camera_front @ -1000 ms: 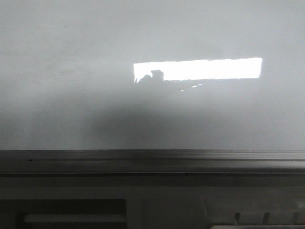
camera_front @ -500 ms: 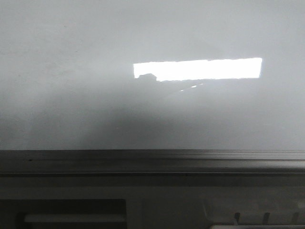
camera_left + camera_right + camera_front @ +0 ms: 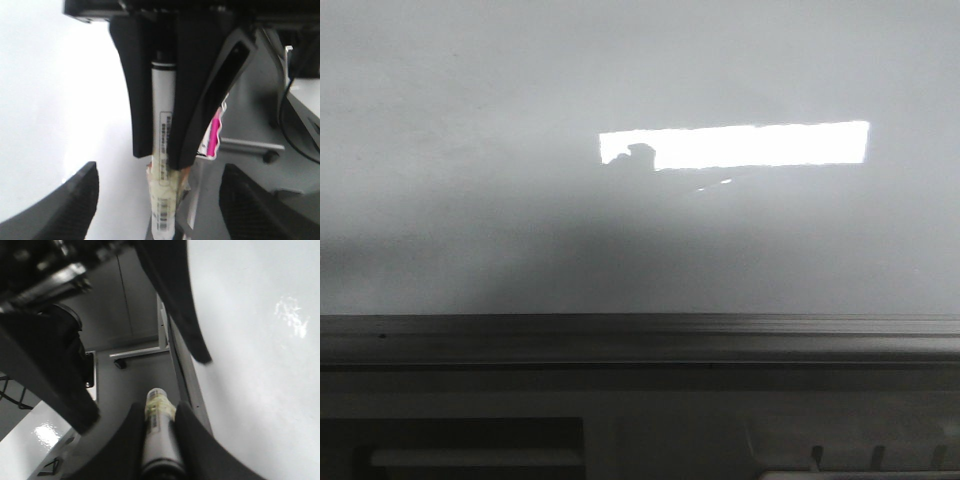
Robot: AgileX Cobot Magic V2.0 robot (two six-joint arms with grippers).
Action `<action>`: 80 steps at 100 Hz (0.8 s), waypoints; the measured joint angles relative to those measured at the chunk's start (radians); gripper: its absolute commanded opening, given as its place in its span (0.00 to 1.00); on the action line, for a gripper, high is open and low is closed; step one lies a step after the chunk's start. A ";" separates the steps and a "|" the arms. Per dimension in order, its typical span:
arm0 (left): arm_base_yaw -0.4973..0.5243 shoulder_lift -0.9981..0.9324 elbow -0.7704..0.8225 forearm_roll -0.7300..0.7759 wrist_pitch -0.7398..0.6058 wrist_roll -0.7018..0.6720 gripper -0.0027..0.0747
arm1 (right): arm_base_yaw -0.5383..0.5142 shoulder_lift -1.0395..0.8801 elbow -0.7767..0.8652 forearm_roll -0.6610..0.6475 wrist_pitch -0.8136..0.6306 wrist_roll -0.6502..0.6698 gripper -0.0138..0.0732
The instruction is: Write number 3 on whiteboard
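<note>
The whiteboard [image 3: 520, 120] fills the front view; no number 3 shows on it and neither arm is in that view. A white marker [image 3: 159, 432] with a barcode label and a taped end is held in my shut right gripper [image 3: 160, 407]. In the left wrist view the right gripper [image 3: 161, 157] comes from above with the marker [image 3: 162, 125]. My left gripper [image 3: 159, 172] is wide open, one finger on either side of the marker's taped end, not touching it. The left gripper's fingers [image 3: 175, 300] also show in the right wrist view.
A grey edge rail [image 3: 640, 325] runs below the board, with a dark slotted ledge [image 3: 470, 445] under it. A bright rectangular light reflection [image 3: 760, 143] lies on the board. A stand's metal foot [image 3: 140, 351] rests on the grey floor. A pink tag [image 3: 215, 132] is behind the fingers.
The dark silhouette at the left end of the bright reflection sank half a second ago and has risen again. The broad shadow low on the board has shifted slightly.
</note>
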 measured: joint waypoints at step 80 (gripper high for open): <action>0.000 -0.636 0.405 0.399 -0.337 -0.715 0.01 | -0.340 -0.006 0.013 -0.049 -0.079 0.013 0.09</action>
